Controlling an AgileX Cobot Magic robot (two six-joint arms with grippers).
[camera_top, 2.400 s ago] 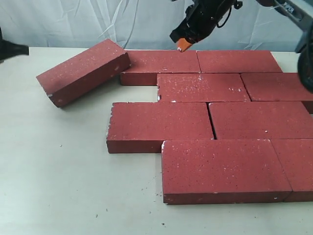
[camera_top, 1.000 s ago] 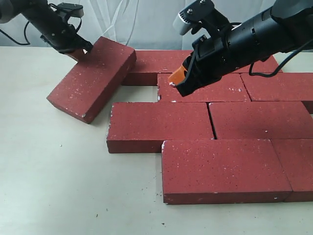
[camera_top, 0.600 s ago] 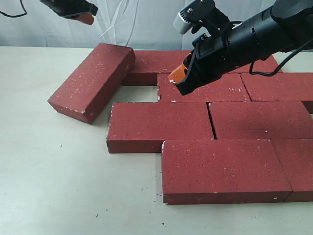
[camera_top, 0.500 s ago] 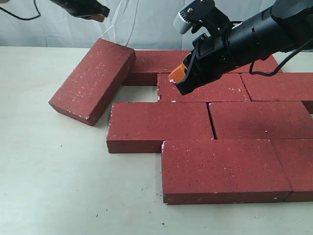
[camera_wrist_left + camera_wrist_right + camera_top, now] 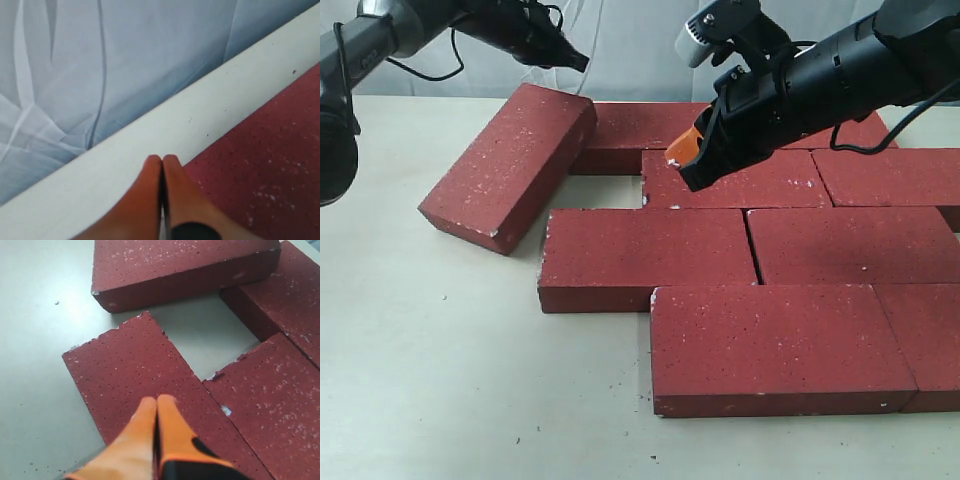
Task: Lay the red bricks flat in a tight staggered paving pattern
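Several red bricks (image 5: 750, 245) lie flat in staggered rows on the right of the table. One more red brick (image 5: 510, 165) lies askew at the left, its far corner against the back row. A small bare gap (image 5: 618, 191) sits between it and the laid rows. My right gripper (image 5: 680, 155) is shut and empty, orange tips hovering over the second row's left brick (image 5: 130, 375). My left gripper (image 5: 576, 61) is shut and empty, in the air behind the askew brick's far corner (image 5: 270, 170).
A pale wrinkled curtain (image 5: 620, 40) hangs behind the table's back edge. Bare table top (image 5: 440, 350) spreads to the left and front of the bricks. Small dark crumbs (image 5: 620, 385) lie near the front brick.
My left gripper has left the askew brick's far corner, risen, and swung right along the back. That brick turned slightly before that. The right gripper moved over the second row, then held still.
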